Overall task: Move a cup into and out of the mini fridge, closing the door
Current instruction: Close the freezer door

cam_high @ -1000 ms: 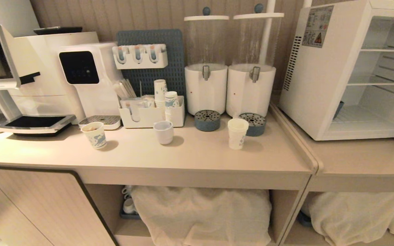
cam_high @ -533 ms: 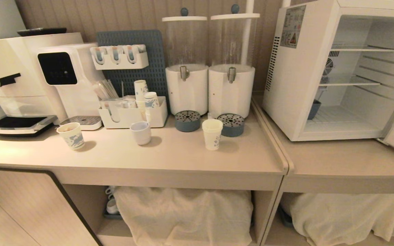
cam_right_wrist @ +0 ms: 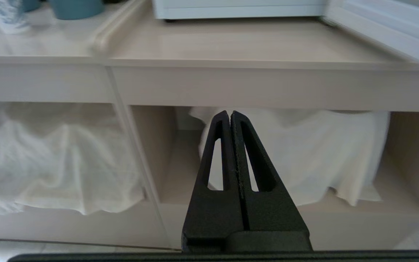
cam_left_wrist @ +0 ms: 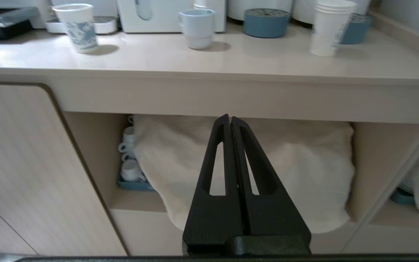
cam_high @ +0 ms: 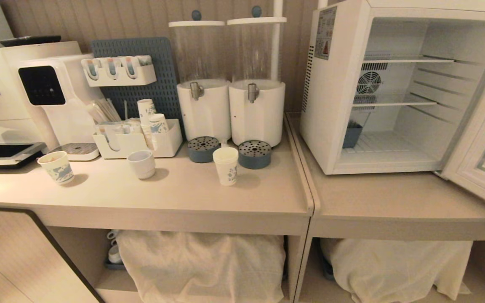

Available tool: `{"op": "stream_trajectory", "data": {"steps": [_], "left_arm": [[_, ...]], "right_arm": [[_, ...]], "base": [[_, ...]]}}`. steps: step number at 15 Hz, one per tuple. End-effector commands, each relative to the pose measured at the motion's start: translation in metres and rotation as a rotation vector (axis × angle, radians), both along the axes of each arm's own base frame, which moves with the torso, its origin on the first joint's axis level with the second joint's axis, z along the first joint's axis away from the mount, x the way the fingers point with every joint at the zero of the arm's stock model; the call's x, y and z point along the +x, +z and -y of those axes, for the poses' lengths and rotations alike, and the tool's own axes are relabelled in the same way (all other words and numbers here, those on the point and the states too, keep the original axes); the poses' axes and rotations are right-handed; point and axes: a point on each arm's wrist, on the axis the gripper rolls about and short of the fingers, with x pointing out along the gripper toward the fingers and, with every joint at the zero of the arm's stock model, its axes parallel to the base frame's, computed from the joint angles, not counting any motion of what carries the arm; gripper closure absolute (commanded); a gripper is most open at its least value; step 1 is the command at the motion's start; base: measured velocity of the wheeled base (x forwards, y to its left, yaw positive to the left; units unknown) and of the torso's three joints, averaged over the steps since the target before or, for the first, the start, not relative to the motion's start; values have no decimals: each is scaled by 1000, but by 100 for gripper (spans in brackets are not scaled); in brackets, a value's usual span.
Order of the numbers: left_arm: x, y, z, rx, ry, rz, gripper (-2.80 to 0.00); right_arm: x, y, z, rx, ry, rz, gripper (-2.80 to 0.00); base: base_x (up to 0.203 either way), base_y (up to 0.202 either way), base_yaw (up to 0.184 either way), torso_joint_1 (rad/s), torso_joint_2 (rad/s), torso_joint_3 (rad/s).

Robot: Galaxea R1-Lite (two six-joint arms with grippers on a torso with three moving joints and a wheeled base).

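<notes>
We see the cup (cam_high: 226,165) upright on the left counter (cam_high: 175,198), just near of the two blue drip trays, well left of the mini fridge (cam_high: 394,88). The fridge stands open, its door (cam_high: 478,139) swung out to the right; inside, its shelves look bare save a small dark bin (cam_high: 353,134) at the lower left. A shorter patterned cup (cam_high: 57,167) and a squat white cup (cam_high: 141,163) stand farther left. Our left gripper (cam_left_wrist: 230,120) and right gripper (cam_right_wrist: 230,115) hang clenched and empty below counter level.
</notes>
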Motion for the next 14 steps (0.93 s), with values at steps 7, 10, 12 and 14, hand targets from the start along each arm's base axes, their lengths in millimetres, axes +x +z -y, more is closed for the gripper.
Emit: {"op": "stream_trajectory", "data": {"steps": [7,10,12,14], "left_arm": [[2,-5,0,0,0,-18,0],[2,-5,0,0,0,-18,0],[2,-5,0,0,0,-18,0],[2,-5,0,0,0,-18,0]], "right_arm": [[0,0,0,0,1,-1,0],[0,0,0,0,2,1,0],[0,0,0,0,0,1,0],[0,0,0,0,0,1,0]], "base": [[-151,-155,-3,1,3,3],[-47,-127,-8,2,-1,2],[-1,-159,10,-1,5,4],[0,-203,-2,0,4,1]]}}
